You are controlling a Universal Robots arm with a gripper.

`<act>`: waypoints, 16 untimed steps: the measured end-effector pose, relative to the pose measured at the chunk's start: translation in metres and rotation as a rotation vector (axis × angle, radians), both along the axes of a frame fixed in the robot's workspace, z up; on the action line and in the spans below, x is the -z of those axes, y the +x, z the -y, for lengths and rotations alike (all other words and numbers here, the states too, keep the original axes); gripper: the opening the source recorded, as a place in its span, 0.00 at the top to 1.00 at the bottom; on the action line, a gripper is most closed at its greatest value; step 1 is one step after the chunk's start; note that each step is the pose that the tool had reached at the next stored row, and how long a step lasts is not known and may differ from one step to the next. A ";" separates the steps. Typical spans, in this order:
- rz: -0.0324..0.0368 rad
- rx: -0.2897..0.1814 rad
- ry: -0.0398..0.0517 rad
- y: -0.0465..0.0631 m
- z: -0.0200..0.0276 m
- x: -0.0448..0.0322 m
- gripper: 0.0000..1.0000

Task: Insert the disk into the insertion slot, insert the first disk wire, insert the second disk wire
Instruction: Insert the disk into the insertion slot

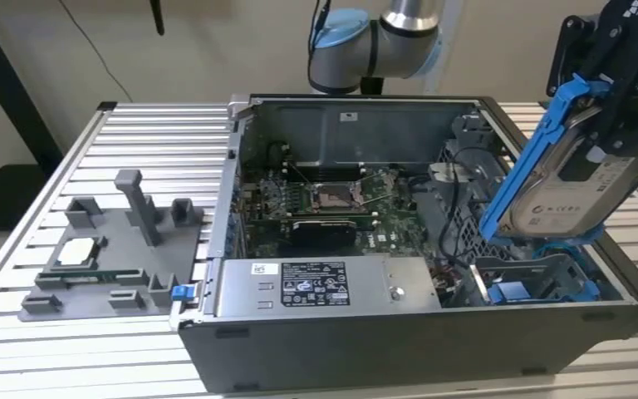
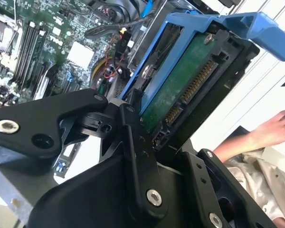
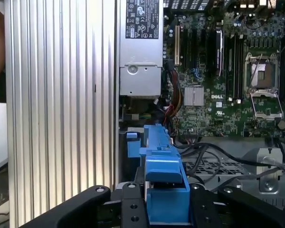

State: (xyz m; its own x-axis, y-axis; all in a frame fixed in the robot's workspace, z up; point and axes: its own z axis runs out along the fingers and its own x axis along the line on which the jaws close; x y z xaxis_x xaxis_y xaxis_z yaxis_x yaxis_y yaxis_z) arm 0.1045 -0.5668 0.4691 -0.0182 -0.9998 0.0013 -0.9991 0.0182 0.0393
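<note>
Clamped the disk [image 1: 568,179] high at the exterior view's right, with the jaws of the gripper [image 1: 611,141] pinching its flat faces near the upper end. Held it steeply tilted, blue carrier edge toward the open computer case [image 1: 408,349], low corner close over the rim of the insertion slot [image 1: 535,278]; could not tell whether touching. Not yet seated in the bay. Had open air above the case all round the drive. Found tighter room lower down: black cables [image 1: 458,187] just beside the cage on the motherboard [image 1: 319,204] side, the case's outer wall right along the other. Noted the grey power supply [image 1: 325,284] next to the slot along the case's near edge. Caught, in the second wrist view, the drive's green board and connector edge facing the camera, and a person's hand [image 2: 275,128] well apart from it, out past the ribbed surface [image 1: 130,133].
</note>
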 end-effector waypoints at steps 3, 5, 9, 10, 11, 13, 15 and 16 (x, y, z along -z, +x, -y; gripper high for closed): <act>0.0014 0.000 0.0025 0.000 0.0019 0.0044 1.00; 0.0032 0.000 0.0025 0.000 0.0030 0.0079 1.00; 0.0088 0.000 0.0023 0.000 0.0039 0.0150 1.00; 0.0098 0.000 0.0024 0.000 0.0039 0.0169 1.00; 0.0108 0.000 0.0026 0.000 0.0040 0.0186 1.00; 0.0120 0.000 0.0027 0.001 0.0040 0.0224 1.00; 0.0123 0.000 0.0026 0.002 0.0041 0.0260 1.00; 0.0123 0.000 0.0025 0.003 0.0041 0.0278 1.00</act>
State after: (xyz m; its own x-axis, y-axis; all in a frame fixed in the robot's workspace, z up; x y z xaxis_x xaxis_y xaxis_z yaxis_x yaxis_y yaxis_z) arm 0.1079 -0.5709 0.4414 -0.0181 -0.9998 -0.0015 -0.9995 0.0181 0.0271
